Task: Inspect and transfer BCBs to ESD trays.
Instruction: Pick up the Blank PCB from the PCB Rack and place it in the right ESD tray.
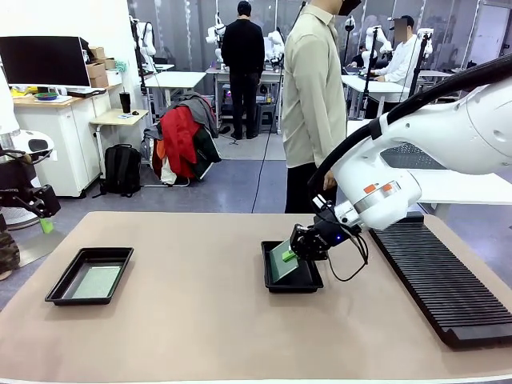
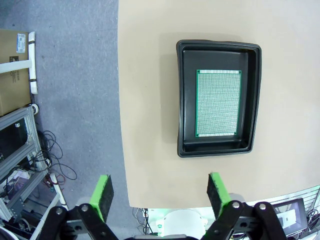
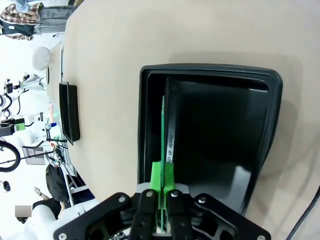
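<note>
Right tool (image 3: 162, 182) edge-on board (image 3: 163, 125), tray (image 3: 270, 100).

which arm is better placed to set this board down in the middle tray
Right. Its end effector is shut on the tilted board over the middle tray; the left end effector is open beside the other tray.

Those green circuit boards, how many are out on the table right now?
2. One board lies flat in the black tray on the robot's left. The other board is held on edge by the right gripper over the middle tray. None shows elsewhere.
</note>
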Controlling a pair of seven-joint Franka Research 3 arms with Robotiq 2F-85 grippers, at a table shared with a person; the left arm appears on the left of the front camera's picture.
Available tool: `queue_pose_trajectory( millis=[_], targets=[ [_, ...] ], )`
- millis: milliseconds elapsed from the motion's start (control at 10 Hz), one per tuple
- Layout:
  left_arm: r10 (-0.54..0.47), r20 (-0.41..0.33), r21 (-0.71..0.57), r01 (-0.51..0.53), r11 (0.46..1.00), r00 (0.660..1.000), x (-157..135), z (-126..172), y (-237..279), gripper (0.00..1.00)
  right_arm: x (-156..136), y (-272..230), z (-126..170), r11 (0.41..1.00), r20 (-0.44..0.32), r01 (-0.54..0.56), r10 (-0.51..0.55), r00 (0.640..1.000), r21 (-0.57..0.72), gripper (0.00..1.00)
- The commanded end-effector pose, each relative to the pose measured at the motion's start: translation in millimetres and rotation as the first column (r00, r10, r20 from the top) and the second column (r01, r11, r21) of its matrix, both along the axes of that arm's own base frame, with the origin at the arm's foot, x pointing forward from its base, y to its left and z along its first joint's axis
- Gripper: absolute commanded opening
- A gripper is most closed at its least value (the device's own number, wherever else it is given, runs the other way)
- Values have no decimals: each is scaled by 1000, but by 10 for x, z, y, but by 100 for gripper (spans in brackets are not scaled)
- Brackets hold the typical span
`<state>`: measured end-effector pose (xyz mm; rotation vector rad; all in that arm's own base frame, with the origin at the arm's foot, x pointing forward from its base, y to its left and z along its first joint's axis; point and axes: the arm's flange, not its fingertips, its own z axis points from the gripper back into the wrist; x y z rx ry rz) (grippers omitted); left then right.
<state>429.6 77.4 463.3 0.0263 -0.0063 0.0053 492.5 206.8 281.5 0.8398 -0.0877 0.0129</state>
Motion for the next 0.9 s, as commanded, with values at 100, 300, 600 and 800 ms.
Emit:
queue_pose_trajectory(
  millis=[100,300,600,800],
  targets=[
    [-5,2,0,5,1000,1000,-8,-17,11,100,0,0,0,1000,0,0,0,1000,0,2],
    [-5,2,0,5,1000,1000,-8,-17,11,100,0,0,0,1000,0,0,0,1000,0,2],
    [-5,2,0,5,1000,1000,-8,-17,11,100,1,-4,-14,1000,-3,1,-1,1000,-1,2],
    [-5,2,0,5,1000,1000,-8,-17,11,100,-40,58,113,997,-12,9,-10,1000,-71,19]
  ],
)
